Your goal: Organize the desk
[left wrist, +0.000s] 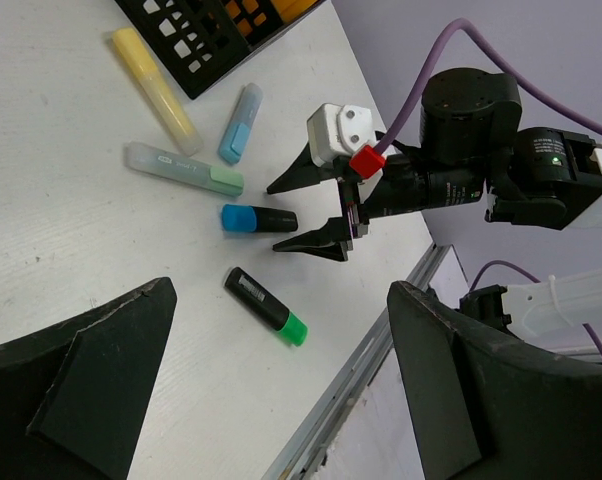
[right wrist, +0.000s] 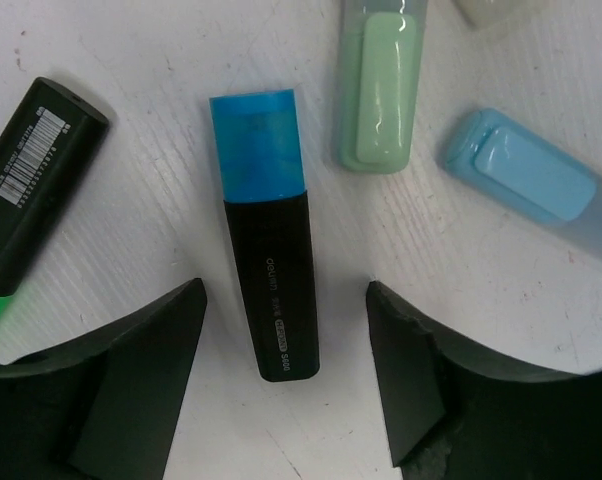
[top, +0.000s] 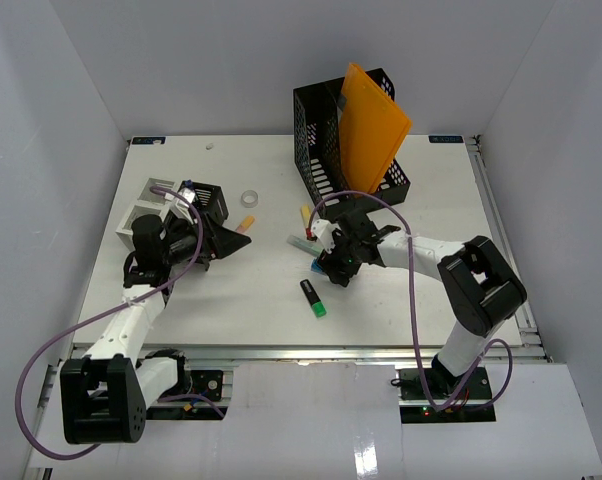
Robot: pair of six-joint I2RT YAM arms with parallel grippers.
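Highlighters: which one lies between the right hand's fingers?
The black one with the blue cap, lying untouched between the fingers of the open right hand. The green-capped black one lies off to one side, the pastel ones beyond.

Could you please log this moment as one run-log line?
right pincer: open, straddling blue-capped highlighter | left pincer: open, empty | desk: green-capped highlighter lies loose

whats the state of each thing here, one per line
right gripper: open, jaws either side of the blue-capped highlighter, not touching
left gripper: open, empty
blue-capped highlighter: capped, lying flat on the desk
green-capped highlighter: capped, lying flat
pale green highlighter: capped, lying flat
pale blue highlighter: capped, lying flat
orange folder: standing tilted in the black mesh file holder
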